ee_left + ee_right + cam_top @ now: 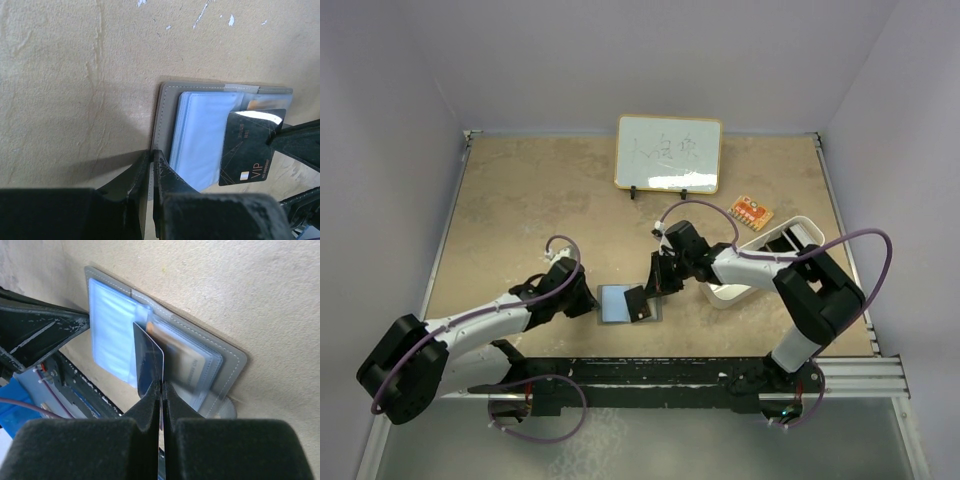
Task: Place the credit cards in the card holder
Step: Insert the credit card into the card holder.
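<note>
Card holder [613, 303] lies open and flat on the mottled tabletop [520, 200] between the arms, its grey stitched cover down and its glossy clear sleeves up. Left gripper [151, 157] pinches its outer cover edge. The right gripper [161, 390] clamps a stiff black credit card [250, 145] by one end, tilted, free corner over the fold. The sleeves lie straight ahead of those fingers, so the right arm looks best placed to feed it in.

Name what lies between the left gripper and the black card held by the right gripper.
Pale blue sleeves of the open card holder, plus its grey cover edge, fill that stretch; the left wrist view shows it best.
</note>
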Controlling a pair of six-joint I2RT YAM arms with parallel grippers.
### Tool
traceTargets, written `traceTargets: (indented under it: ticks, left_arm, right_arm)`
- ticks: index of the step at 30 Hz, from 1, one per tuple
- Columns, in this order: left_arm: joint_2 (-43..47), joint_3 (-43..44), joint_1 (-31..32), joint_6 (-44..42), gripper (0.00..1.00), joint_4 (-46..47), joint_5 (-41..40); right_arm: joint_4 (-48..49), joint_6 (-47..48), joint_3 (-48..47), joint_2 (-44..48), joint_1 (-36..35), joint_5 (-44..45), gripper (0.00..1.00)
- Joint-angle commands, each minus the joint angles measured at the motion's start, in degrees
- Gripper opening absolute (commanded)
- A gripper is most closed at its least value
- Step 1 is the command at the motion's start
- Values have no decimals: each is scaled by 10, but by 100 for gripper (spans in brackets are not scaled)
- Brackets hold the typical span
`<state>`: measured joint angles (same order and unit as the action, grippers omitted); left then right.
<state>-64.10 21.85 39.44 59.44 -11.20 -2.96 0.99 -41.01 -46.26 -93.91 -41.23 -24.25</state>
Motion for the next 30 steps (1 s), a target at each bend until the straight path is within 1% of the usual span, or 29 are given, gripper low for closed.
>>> traceTargets:
  ticks: [1,4,6,10,18,30]
  left_arm:
    - [-2,-21,1,4,5,0,9]
    - [-2,-23,1,4,5,2,11]
    - [-1,-23,1,5,5,3,13]
    - [-1,-27,1,8,5,7,13]
    - [1,-28,1,8,5,3,13]
    - [0,-29,1,8,5,7,16]
  right_arm:
    - [-15,-5,-1,-7,-2,30,0]
    - [-16,-6,-4,-10,-1,32,0]
    - [-17,-3,-10,-10,-1,54,0]
    - [-22,-1,-10,-4,-1,67,0]
    - [-27,-2,-9,-4,-1,72,0]
    - [-39,1,-16,7,-1,102,0]
